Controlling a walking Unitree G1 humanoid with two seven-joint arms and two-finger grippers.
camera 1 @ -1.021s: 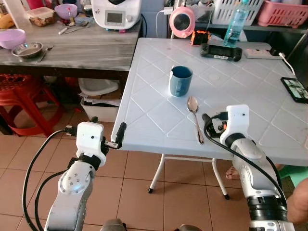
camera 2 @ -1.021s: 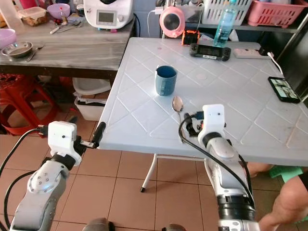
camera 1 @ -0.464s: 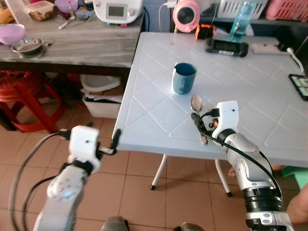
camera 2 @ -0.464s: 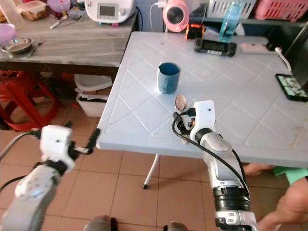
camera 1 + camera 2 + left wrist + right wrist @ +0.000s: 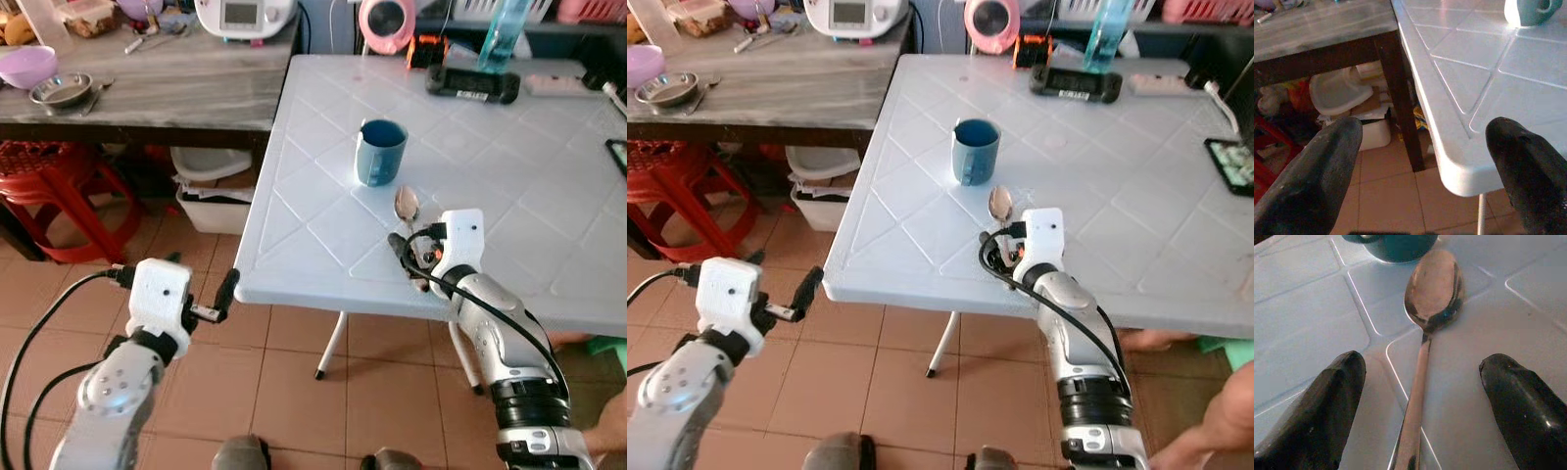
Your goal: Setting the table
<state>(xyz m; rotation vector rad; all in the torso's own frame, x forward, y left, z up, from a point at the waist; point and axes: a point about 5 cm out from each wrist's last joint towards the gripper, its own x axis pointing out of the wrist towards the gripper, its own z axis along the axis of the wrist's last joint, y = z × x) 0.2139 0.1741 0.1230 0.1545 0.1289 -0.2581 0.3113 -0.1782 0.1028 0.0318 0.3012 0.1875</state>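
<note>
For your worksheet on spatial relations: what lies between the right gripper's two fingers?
The spoon lies between the open right gripper fingers on the white table, seen in the right wrist view.

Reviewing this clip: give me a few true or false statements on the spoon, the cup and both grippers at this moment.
1. The spoon lies flat on the white table. True.
2. The right gripper is shut on the spoon. False: its fingers are open, one on each side of the handle.
3. The blue cup lies on its side. False: it stands upright, beyond the spoon's bowl.
4. The left gripper is open, off the table's corner. True.
5. The spoon is inside the cup. False: it lies beside it.
</note>
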